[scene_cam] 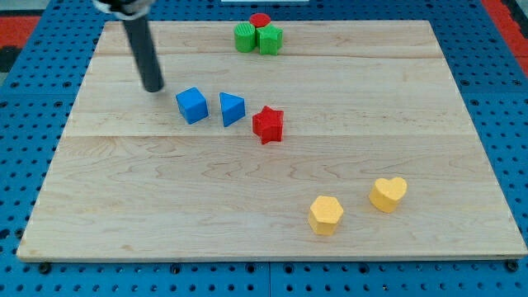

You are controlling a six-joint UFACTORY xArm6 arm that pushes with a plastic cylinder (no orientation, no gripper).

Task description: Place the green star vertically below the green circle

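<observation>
The green circle (244, 38) sits at the view's top centre, near the board's top edge. The green star (271, 39) touches it on its right side. A red circle (261, 20) sits just above and between the two. My tip (153, 87) rests on the board at the upper left, far to the left of and below the green blocks. It stands just left of and slightly above the blue cube (191, 106), with a small gap between them.
A blue triangle (232, 109) lies right of the blue cube, and a red star (267, 124) lies right of that. A yellow hexagon (326, 214) and a yellow heart (388, 194) lie at the lower right. The wooden board (124, 206) lies on blue pegboard.
</observation>
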